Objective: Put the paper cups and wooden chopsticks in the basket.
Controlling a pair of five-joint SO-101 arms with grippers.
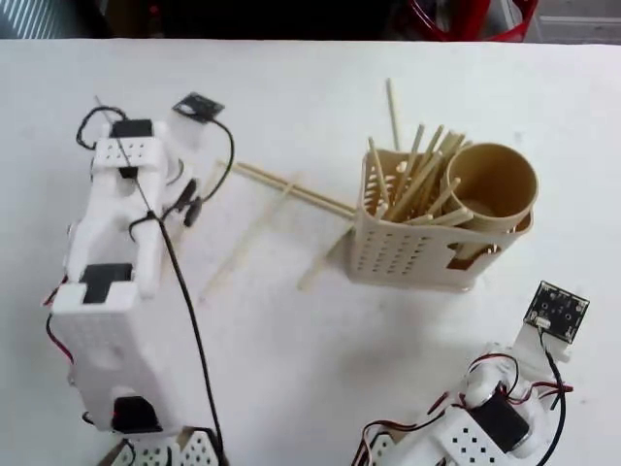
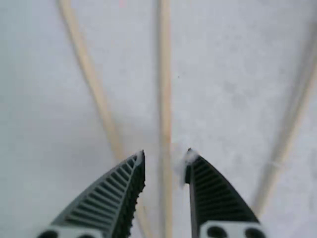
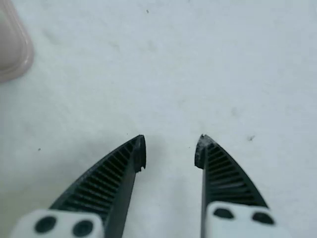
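Looking down, you see the perforated cream plastic basket (image 1: 412,254) right of the worktop's (image 1: 291,369) middle. It holds a tan paper cup (image 1: 493,180) and a sheaf of wooden chopsticks (image 1: 412,180), and loose sticks (image 1: 286,184) lie beside it. At your left wrist, the left gripper (image 2: 165,157) has its ribbed jaws open, straddling one pale stick (image 2: 165,89). The right gripper (image 3: 171,146) has its jaws apart over matte worktop, near the basket's rounded corner.

The basket (image 1: 403,254) hides the paper cup (image 1: 495,189) below its rim.
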